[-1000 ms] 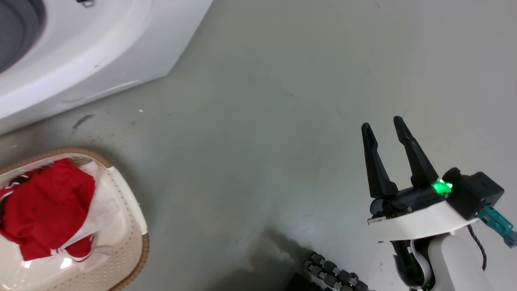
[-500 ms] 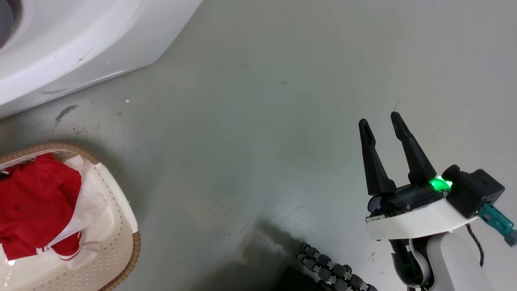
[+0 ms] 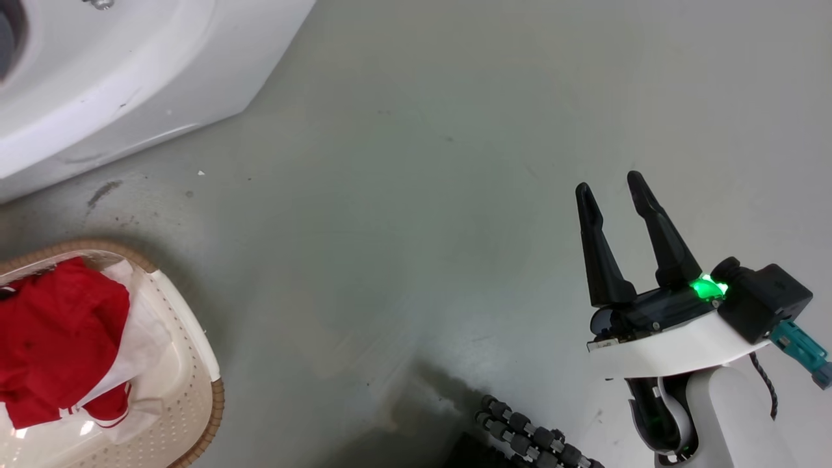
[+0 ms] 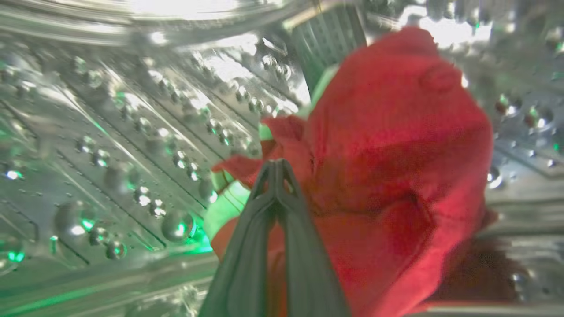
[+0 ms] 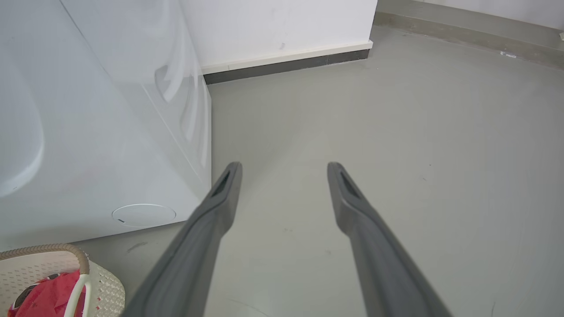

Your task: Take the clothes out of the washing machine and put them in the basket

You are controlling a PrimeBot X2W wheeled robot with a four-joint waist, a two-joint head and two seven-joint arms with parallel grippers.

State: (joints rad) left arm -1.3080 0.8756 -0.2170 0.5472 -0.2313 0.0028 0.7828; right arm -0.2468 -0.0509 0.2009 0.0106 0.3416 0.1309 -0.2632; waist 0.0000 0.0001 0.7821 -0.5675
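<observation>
- Head view: right gripper (image 3: 608,183) hovers over the floor (image 3: 403,195), fingers (image 3: 663,240) spread; red clothes (image 3: 58,338) lie in the basket (image 3: 214,403) near the washing machine (image 3: 130,84).
- Left wrist view: left gripper (image 4: 275,165) pressed together, tips against a red garment (image 4: 387,145) inside the drum (image 4: 110,132).
- Right wrist view: spread fingers point along the floor.

One washer (image 3: 130,78) is standing left of the right gripper's (image 3: 609,182) two fingers, beside one basket (image 3: 188,390) holding one red bundle (image 3: 58,338). One more garment (image 4: 396,154) is lying at the left gripper's (image 4: 275,165) two fingertips.
</observation>
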